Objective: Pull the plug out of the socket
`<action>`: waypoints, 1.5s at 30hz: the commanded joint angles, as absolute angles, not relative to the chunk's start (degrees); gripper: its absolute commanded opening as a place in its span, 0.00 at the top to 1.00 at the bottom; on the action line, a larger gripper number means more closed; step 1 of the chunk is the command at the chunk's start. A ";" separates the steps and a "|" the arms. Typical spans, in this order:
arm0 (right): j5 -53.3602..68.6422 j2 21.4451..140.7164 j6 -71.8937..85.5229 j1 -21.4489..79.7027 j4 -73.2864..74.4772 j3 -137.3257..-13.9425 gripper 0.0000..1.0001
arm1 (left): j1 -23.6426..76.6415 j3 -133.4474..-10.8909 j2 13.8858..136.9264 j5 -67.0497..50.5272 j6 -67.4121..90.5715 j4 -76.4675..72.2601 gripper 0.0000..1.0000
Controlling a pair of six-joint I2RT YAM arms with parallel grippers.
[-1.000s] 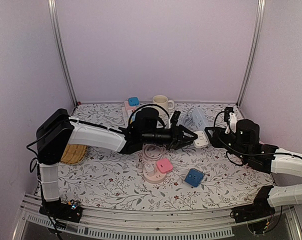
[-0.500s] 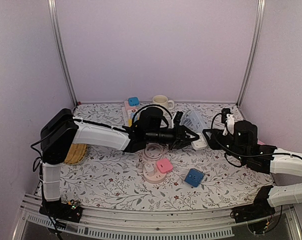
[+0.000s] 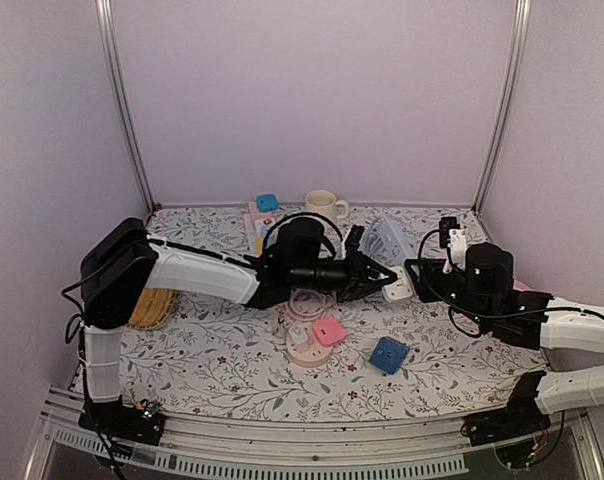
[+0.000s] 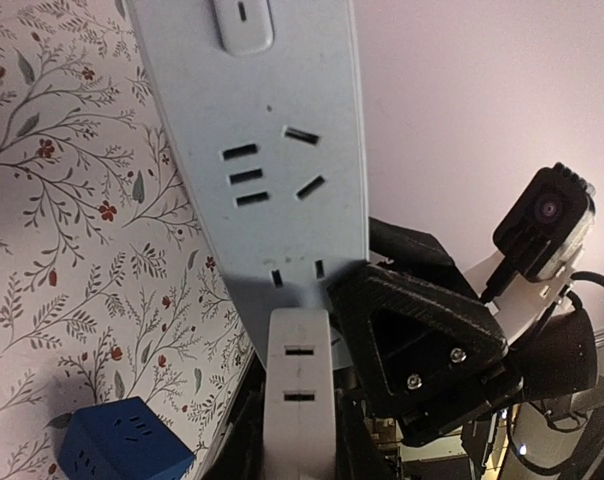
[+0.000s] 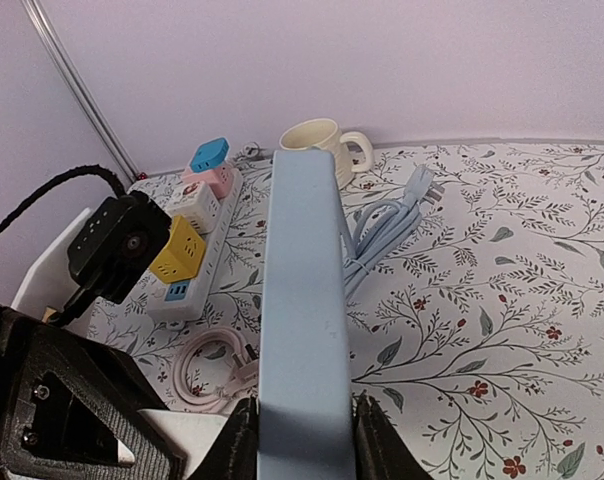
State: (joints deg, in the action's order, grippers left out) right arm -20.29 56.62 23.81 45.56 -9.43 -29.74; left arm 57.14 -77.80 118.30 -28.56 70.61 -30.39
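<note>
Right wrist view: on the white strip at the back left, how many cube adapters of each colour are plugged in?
Blue cube: 1
Pink cube: 1
White cube: 1
Yellow cube: 1
Total: 4

The table wears a floral-printed cover. At its back edge stands a cream mug, and left of it lies a white power strip carrying coloured cube adapters. A light blue cable lies bundled right of the mug. Mid-table rests a round pink socket base beside a coiled pink cord, with a blue cube adapter near its right. A woven mat lies at the left edge.
</note>
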 commanded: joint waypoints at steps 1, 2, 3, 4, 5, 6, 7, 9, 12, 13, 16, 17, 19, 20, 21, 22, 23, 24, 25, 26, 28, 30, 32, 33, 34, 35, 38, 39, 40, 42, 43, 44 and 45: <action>-31.34 54.32 18.31 44.88 -11.70 -31.58 0.98 | 56.47 -74.69 114.91 -30.41 70.32 -32.71 1.00; -32.10 54.09 17.96 44.85 -11.69 -31.37 0.98 | 56.38 -74.23 114.42 -30.41 70.31 -32.79 1.00; -32.83 53.87 17.54 44.73 -11.69 -31.18 0.98 | 56.34 -73.80 114.02 -30.41 70.38 -33.00 1.00; -33.29 53.80 17.35 44.56 -11.69 -30.97 0.98 | 56.29 -73.41 113.54 -30.41 70.29 -33.12 1.00; -33.58 53.79 17.26 44.19 -11.69 -30.84 0.98 | 56.21 -73.07 113.32 -30.48 70.32 -33.18 1.00; -33.63 53.89 16.99 43.83 -11.69 -30.72 0.98 | 56.23 -72.73 113.26 -30.62 70.43 -33.24 1.00; -33.77 53.89 16.86 43.49 -11.69 -30.67 0.98 | 56.20 -72.30 113.22 -30.81 70.59 -33.49 1.00; -34.14 53.61 16.71 43.23 -11.65 -30.39 0.98 | 56.14 -71.51 112.22 -31.02 70.56 -33.81 1.00; -33.84 52.71 17.13 43.10 -10.67 -30.47 0.98 | 56.00 -70.46 110.19 -30.99 69.68 -33.35 1.00; -33.32 52.40 17.98 43.11 -9.99 -30.58 0.98 | 55.96 -70.22 109.61 -30.71 68.99 -32.30 1.00; -32.91 51.97 20.67 43.08 -5.21 -31.41 0.98 | 55.81 -68.89 107.40 -29.06 66.10 -29.66 1.00; -32.66 51.71 22.69 43.09 -3.38 -31.41 0.98 | 55.62 -68.04 106.53 -28.41 65.16 -28.84 1.00; -31.10 50.46 25.50 43.10 -0.17 -30.90 0.98 | 55.39 -66.73 104.46 -26.92 63.09 -26.92 1.00; -30.01 49.55 27.81 43.11 1.11 -30.22 0.98 | 55.25 -66.12 103.43 -26.22 62.13 -25.85 1.00; -28.71 48.66 29.21 43.13 2.19 -29.35 0.98 | 55.16 -65.61 102.30 -25.52 60.85 -24.47 1.00; -27.73 47.67 31.02 43.09 3.86 -28.71 0.98 | 55.09 -65.12 101.19 -24.56 59.52 -22.99 1.00; -26.62 46.93 33.75 43.15 5.73 -28.10 0.98 | 55.11 -64.65 99.91 -23.54 58.16 -21.28 1.00; -25.38 46.22 35.40 43.09 7.80 -27.62 0.98 | 55.11 -64.20 98.67 -22.44 56.81 -19.72 1.00; -24.04 45.66 37.53 43.13 9.75 -27.07 0.98 | 55.11 -63.65 97.43 -21.34 55.45 -17.98 1.00; -22.26 45.43 39.11 43.12 11.40 -26.38 0.98 | 55.11 -63.06 96.10 -20.12 54.25 -16.62 1.00; -18.13 45.17 42.88 43.07 13.06 -24.64 0.97 | 55.11 -61.18 93.57 -17.63 52.33 -14.23 1.00; -14.31 45.40 46.55 43.15 12.91 -22.45 0.96 | 55.11 -59.20 91.28 -15.33 50.73 -12.30 1.00; -12.10 45.99 48.99 43.20 11.64 -20.02 0.91 | 55.10 -56.94 89.19 -13.96 50.02 -11.55 1.00; -11.47 46.31 49.89 43.20 10.88 -18.74 0.90 | 55.11 -55.41 87.91 -13.46 49.76 -11.37 1.00; -11.04 46.62 51.20 43.17 10.31 -17.83 0.89 | 55.11 -54.30 86.98 -12.87 49.49 -11.16 1.00; -10.81 46.83 52.29 43.22 9.69 -16.69 0.88 | 55.18 -53.29 86.06 -12.43 49.12 -10.85 1.00; -10.71 46.80 54.44 43.13 8.52 -14.95 0.87 | 55.67 -50.62 83.65 -11.34 47.39 -8.89 1.00; -10.83 46.68 55.11 43.12 8.31 -14.47 0.87 | 56.00 -49.83 82.99 -11.20 46.84 -8.39 1.00; -11.16 46.41 55.59 43.19 8.33 -14.12 0.85 | 56.36 -48.96 82.45 -10.97 46.25 -7.95 1.00; -11.52 46.01 56.12 43.11 8.42 -13.51 0.78 | 57.36 -47.60 81.85 -10.93 45.12 -6.86 1.00; -11.59 45.81 56.22 43.15 8.56 -13.27 0.73 | 57.94 -47.11 81.59 -10.95 44.44 -6.13 1.00; -11.57 45.72 56.37 43.12 8.67 -13.24 0.67 | 58.41 -46.46 81.30 -10.74 43.97 -5.50 1.00; -11.55 45.53 56.41 43.13 8.96 -13.19 0.62 | 58.72 -45.72 80.89 -10.46 43.84 -4.66 1.00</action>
State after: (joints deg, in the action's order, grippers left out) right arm -12.40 46.72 54.00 43.09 9.80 -13.72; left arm 56.77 -47.86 82.94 -11.84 47.24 -7.92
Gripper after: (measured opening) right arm 0.293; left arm 0.149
